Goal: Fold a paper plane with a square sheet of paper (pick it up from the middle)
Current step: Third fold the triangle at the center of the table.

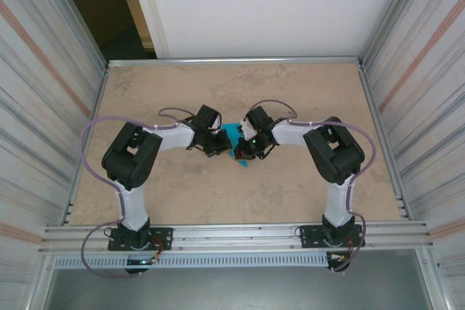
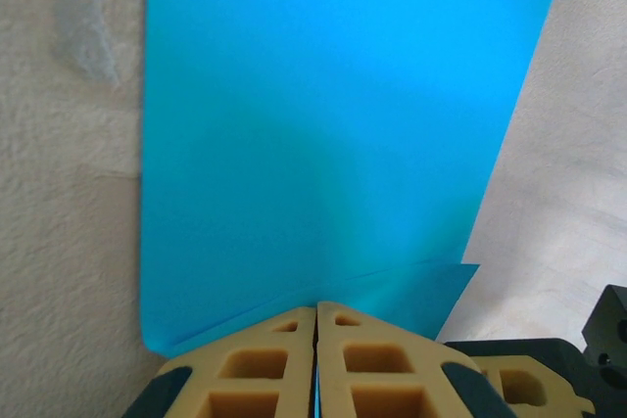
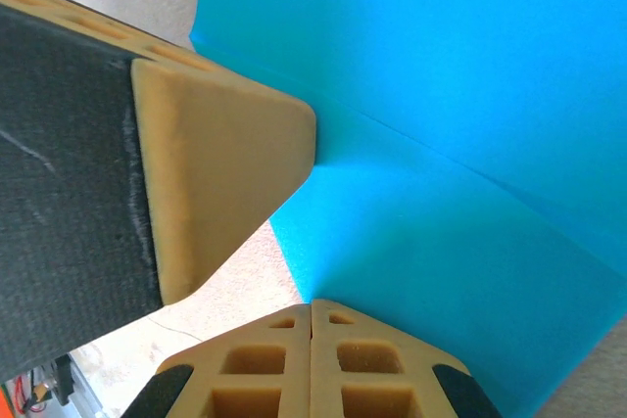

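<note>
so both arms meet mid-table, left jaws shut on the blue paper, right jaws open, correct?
No: the right jaws are shut on the blue paper too. The right wrist view shows them closed, with the sheet's edge pinched in the seam between them. The rest stands.

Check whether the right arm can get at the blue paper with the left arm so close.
Looks like yes: the right gripper is shut on an edge of the blue paper, and the left gripper, pinching it alongside, leaves that spot free.
</note>
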Available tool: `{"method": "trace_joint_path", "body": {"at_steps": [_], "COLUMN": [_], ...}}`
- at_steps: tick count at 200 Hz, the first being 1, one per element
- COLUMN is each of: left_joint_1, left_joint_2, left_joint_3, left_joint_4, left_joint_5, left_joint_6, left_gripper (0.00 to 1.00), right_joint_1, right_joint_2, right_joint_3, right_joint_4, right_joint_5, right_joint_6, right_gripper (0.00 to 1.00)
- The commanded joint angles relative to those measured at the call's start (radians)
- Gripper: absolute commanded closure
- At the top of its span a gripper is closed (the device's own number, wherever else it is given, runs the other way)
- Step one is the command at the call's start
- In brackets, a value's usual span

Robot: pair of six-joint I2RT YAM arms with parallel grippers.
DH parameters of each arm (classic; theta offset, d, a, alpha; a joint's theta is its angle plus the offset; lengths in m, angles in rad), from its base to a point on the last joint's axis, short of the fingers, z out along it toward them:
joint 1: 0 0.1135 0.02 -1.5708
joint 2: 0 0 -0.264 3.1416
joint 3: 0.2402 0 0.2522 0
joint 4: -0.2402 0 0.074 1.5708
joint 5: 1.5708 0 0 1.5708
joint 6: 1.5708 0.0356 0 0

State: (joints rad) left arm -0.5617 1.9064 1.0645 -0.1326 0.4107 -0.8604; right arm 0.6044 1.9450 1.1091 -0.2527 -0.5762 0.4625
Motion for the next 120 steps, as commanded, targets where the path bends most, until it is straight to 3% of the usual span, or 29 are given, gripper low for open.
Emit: {"method": "trace_joint_path", "body": {"at_steps": [1, 120], "left_joint_1": [0.003, 0.003], "left_joint_2": [0.059, 0.09], "left_joint_3": [-0.02, 0.009], "left_joint_4": [-0.086, -0.173], "left_joint_5": [-0.034, -0.074], "left_joint_6": [0.021, 0.036], "left_gripper": [0.91, 0.91], "right_joint_1": [0.001, 0.013], "right_joint_2": [0.021, -0.072], "right_joint_3": [0.017, -0.042], "right_joint_4": [-0.032, -0.109], "right_joint_5": [0.021, 0.007], "right_joint_6": [-0.023, -0.086], "right_gripper": [0.99, 0.97]}}
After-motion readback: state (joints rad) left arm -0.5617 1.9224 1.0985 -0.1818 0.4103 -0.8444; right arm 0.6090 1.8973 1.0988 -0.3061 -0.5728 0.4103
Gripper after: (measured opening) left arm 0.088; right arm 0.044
